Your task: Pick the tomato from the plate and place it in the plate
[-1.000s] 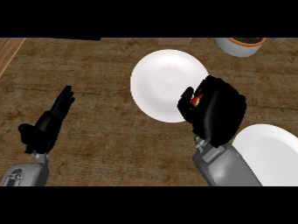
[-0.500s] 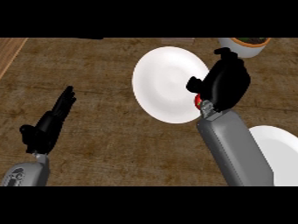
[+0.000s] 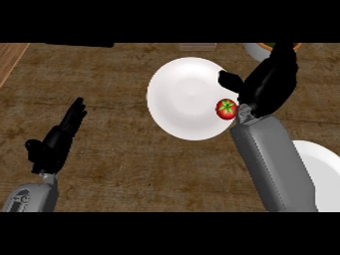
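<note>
The right hand (image 3: 269, 79) reaches up over the far plate's (image 3: 183, 97) right rim with fingers straight and thumb spread, gripping nothing, while the left hand (image 3: 55, 142) rests open at the lower left, fingers up. The tomato (image 3: 226, 108) lies on that plate's right edge, just beside the right wrist. The near plate (image 3: 331, 174) is partly hidden behind the forearm and cut off at the right.

tomato (image 3: 226, 108) on right edge of centre plate (image 3: 187, 97), right hand (image 3: 268, 82) just right of it over plate rim, second plate (image 3: 327, 174) nearer at lower right, left hand (image 3: 58, 139) well left on counter (image 3: 121, 164)
</note>
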### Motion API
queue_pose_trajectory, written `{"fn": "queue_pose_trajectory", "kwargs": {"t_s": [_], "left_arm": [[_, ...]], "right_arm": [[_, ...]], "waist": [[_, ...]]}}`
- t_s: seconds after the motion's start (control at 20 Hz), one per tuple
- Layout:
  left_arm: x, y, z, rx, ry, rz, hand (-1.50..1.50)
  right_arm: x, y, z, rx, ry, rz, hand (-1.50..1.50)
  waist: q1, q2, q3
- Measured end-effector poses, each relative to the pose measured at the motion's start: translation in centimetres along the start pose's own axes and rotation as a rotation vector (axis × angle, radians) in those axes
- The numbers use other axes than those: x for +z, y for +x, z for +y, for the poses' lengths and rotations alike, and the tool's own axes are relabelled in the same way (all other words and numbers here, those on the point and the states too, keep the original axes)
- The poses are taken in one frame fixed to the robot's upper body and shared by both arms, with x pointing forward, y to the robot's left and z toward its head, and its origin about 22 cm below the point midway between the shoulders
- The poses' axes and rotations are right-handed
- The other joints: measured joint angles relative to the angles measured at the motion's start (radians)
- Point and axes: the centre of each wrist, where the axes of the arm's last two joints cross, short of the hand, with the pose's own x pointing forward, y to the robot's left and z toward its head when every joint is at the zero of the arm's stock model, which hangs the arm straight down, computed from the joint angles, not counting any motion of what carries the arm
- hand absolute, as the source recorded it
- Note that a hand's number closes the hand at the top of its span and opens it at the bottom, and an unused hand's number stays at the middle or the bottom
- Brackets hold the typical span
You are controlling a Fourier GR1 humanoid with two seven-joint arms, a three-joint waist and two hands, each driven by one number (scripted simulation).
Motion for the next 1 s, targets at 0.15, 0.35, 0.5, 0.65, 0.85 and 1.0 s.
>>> {"fn": "queue_pose_trajectory", "kwargs": {"t_s": [0.15,0.35,0.5,0.65,0.85,1.0], "left_arm": [[0.2,-0.3,0.4,0.001,0.011,0.005,0.0],[0.7,-0.8,0.9,0.0,0.036,0.018,0.0],[1.1,-1.0,1.5,-0.002,0.053,0.023,0.0],[1.5,-1.4,1.9,-0.001,0.062,0.03,0.0],[2.0,-1.0,1.9,0.001,0.066,0.032,0.0],[2.3,-1.3,2.4,-0.002,0.076,0.033,0.0]], "right_arm": [[-0.1,-1.0,-0.4,-0.122,-0.048,0.02,-1.5],[1.1,-3.7,-1.0,-0.249,-0.084,0.047,-1.5],[3.2,-6.2,-1.3,-0.298,-0.094,0.051,-1.5],[6.3,-8.8,-2.0,-0.326,-0.071,0.054,-1.5],[9.8,-11.1,-3.9,-0.345,-0.043,0.068,-1.5],[12.2,-12.8,-5.1,-0.346,-0.02,0.087,-1.5]], "waist": [[-0.012,-0.006,0.0],[-0.037,-0.015,0.0],[-0.053,-0.019,-0.001],[-0.065,-0.021,-0.001],[-0.074,-0.022,-0.002],[-0.077,-0.02,-0.002]]}}
